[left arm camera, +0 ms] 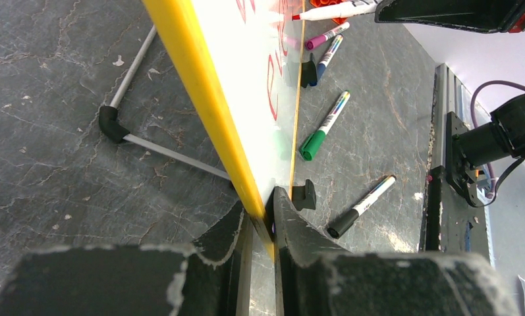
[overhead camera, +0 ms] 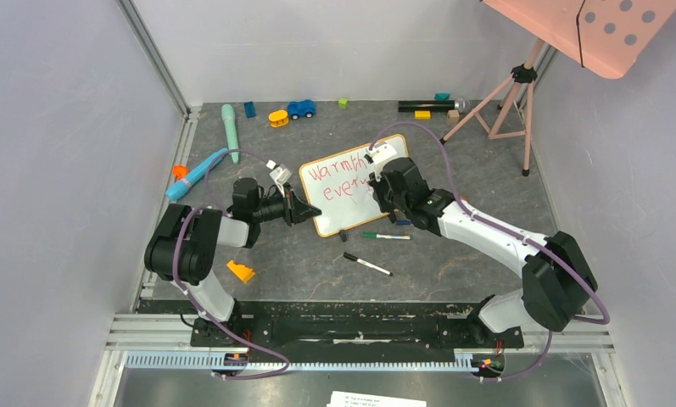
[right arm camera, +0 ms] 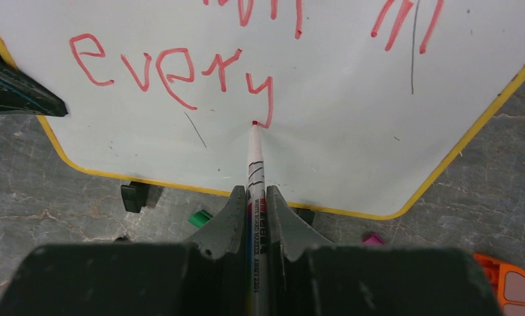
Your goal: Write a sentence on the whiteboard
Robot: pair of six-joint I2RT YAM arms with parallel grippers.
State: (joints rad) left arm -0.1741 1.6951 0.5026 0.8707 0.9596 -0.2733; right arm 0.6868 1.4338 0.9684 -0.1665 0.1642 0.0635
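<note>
Pinching whiteboard frame edge betw. L gripper jaws, L arm elbow-bent w/ wrist level, and clamping red marker tight in R gripper jaws, R arm stretched fwd, tip just ahead of jaws touching the "y" of "every" in sentence.

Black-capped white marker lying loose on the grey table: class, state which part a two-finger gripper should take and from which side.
Probably mid-barrel, from straight above, fingers closing across its narrow width. The black-capped white marker lies flat and slantwise on the grey table, clear of the green-capped marker and the small framed whiteboard, so its top and long sides are free.
</note>
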